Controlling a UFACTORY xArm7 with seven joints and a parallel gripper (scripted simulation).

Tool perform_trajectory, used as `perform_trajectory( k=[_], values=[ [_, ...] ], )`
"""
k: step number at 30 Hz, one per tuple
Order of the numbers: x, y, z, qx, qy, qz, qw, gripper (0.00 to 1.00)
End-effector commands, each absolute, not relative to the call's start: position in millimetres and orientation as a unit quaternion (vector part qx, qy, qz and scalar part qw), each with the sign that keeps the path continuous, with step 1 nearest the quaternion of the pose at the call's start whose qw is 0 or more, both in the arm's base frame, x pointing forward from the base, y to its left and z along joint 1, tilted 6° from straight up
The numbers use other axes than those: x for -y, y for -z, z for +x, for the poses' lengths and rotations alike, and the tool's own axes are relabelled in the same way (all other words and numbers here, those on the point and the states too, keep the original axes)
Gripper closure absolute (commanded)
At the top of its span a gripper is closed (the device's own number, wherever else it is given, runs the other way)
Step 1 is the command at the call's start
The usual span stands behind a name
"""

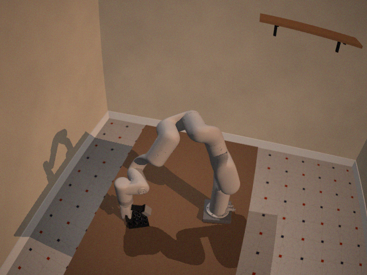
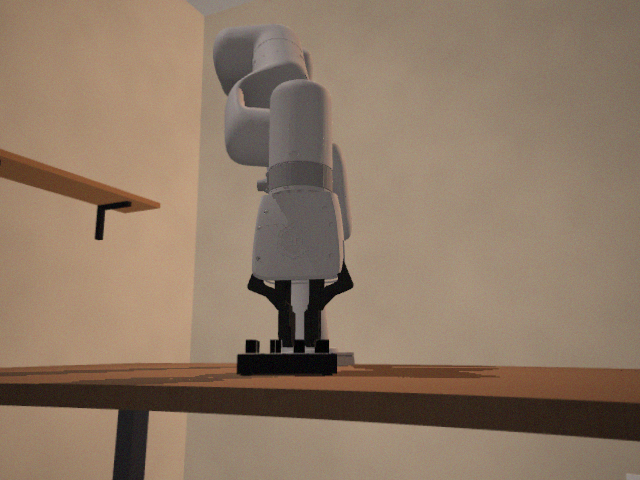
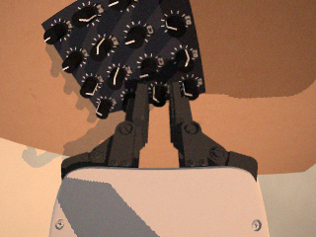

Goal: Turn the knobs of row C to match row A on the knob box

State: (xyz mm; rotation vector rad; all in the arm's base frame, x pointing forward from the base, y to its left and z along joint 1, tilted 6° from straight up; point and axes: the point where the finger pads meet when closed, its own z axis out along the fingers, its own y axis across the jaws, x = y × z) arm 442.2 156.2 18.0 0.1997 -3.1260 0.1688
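The black knob box stands on the table. In the wrist view its front faces right and row A lies at the left. My gripper is slightly open. Its fingers stand on either side of knob C1, with gaps, tips near knob-top height. C1's line points down in the view. The line on C2 points lower left, and those on C3 and A4 point left. A3, A2 and A1 point lower left. B1 is mostly hidden by the left finger.
D1 stands close beside the right finger, with D2 beyond it. The box is near an edge of the brown table. A wooden shelf hangs on the wall.
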Motion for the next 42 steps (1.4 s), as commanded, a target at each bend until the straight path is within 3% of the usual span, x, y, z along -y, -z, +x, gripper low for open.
perform_trajectory(
  k=[1, 42],
  values=[
    [-157.1, -19.5, 443.6, 0.997, -0.053, 0.064, 0.000, 0.81],
    [-160.9, -55.4, 443.4, 0.997, -0.053, 0.064, 0.000, 0.81]
  ],
)
